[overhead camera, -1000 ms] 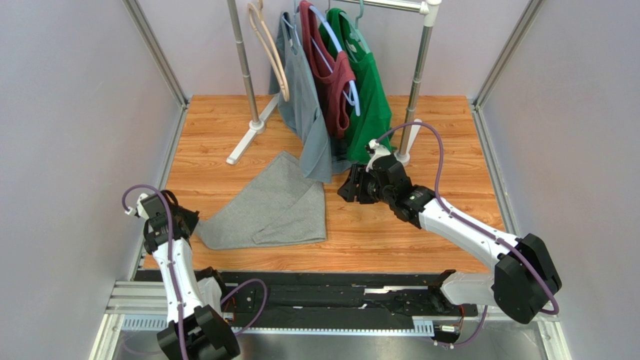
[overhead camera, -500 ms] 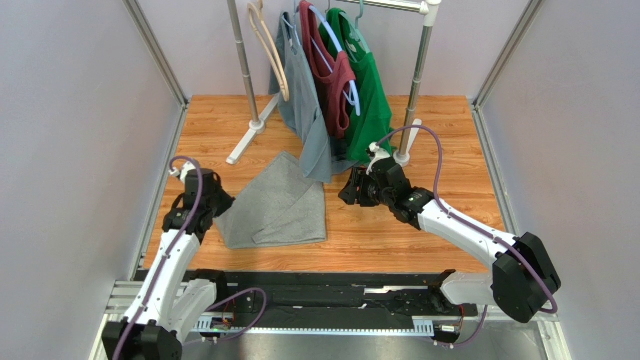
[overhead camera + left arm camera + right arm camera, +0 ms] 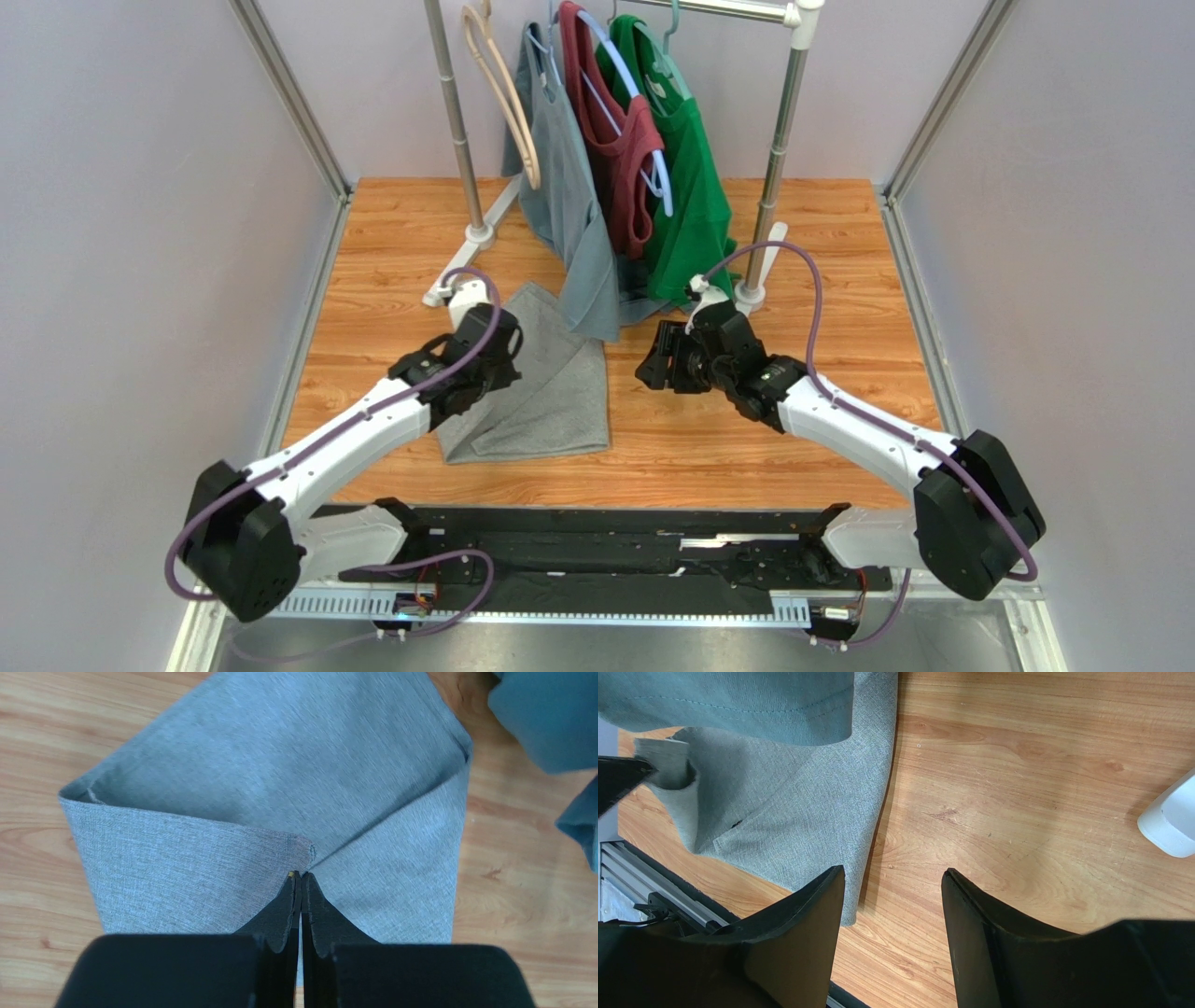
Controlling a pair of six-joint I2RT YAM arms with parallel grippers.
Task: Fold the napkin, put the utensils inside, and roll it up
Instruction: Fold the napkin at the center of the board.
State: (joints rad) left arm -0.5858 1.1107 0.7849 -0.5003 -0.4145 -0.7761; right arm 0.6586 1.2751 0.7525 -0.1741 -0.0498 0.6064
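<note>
The left gripper [image 3: 300, 880] has its two black fingers [image 3: 281, 906] pressed flat together with no gap, and their tips meet right at the corner of a folded-over flap of the napkin [image 3: 281, 777]. In the right wrist view that corner stands raised against a dark fingertip at the left edge, so it seems to be pinched, though the contact itself is hard to make out. The flap lies across the lower left of the left wrist view, with its fold running up to the left. The rest of the grey cloth spreads flat beneath it toward the upper right. The right gripper [image 3: 892, 903] holds nothing. Its fingers [image 3: 801, 938] stand well apart over bare wooden table [image 3: 1032, 777], just beside the napkin's right edge. In the top view the napkin sits at centre, below the grey shirt [image 3: 568, 182]. That shirt hangs on the clothes rack [image 3: 779, 140] with a red one [image 3: 617, 133] and a green one [image 3: 687, 168]. A white rack foot [image 3: 1169, 819] shows at the right edge of the right wrist view.
</note>
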